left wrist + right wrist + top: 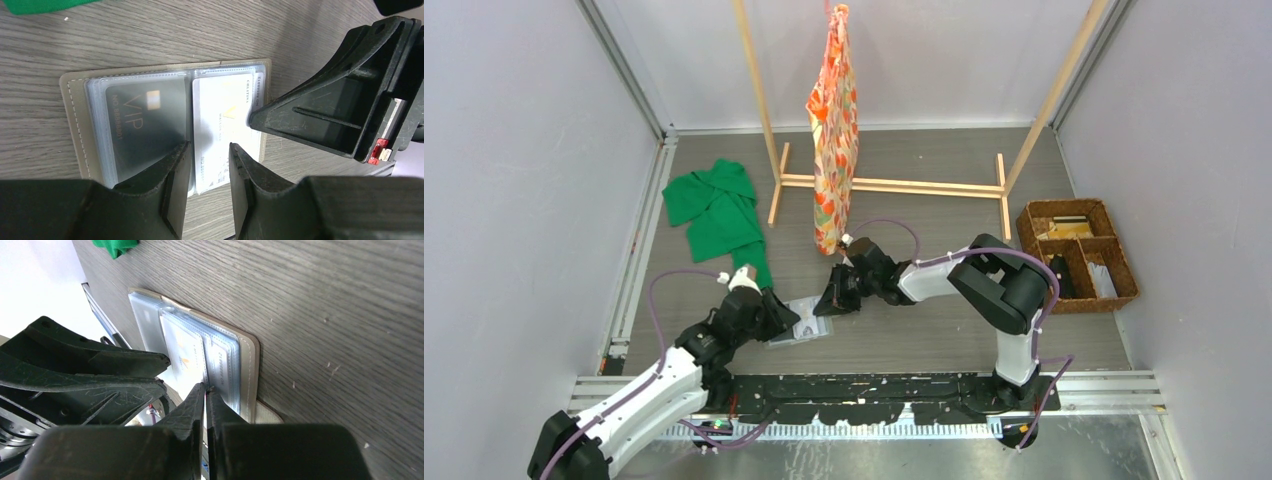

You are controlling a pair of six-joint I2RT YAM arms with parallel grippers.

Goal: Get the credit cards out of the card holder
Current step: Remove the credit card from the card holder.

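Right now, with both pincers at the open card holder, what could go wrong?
1. The right pincer is shut at the pocket edges and may hold a clear sleeve, not the white card; pulling could drag the whole card holder.
2. The left pincer stands open over the holder; if it isn't pressing down, nothing anchors it.
3. Both pincers are crowded together and could collide.

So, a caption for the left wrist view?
Left gripper open over the unfolded card holder; right gripper at its white card, beside the VIP card.
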